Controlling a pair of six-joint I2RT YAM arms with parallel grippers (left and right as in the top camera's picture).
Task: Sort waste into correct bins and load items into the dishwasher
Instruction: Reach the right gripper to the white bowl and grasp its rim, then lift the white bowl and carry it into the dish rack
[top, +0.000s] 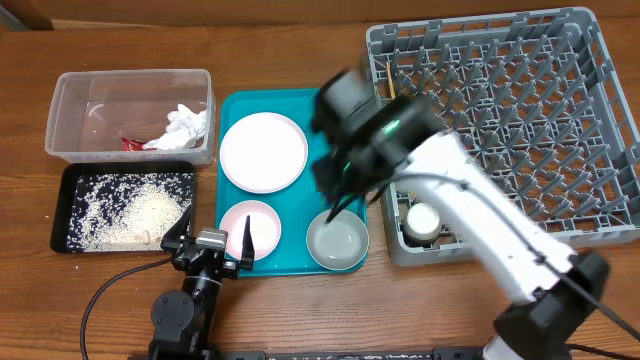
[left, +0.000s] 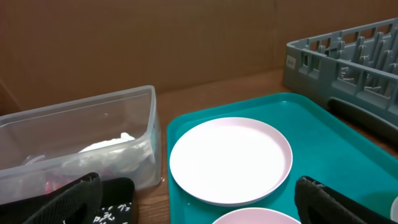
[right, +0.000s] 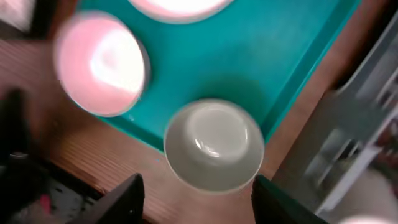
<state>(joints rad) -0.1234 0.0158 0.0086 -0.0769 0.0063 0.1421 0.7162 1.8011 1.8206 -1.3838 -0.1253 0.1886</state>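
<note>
White arm (top: 470, 215), black right hand (top: 338, 190), perhaps green-lit

You see a teal tray (top: 297, 205) lying flat on the wooden table (top: 280, 45). A plain brown wall (left: 124, 37) stands behind the table.

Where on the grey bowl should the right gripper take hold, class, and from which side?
Probably its rim, from straight above: one finger inside, one outside. The grey bowl sits upright, mouth up and empty, in a corner of the teal tray, whose raised lip blocks a low sideways approach.
</note>
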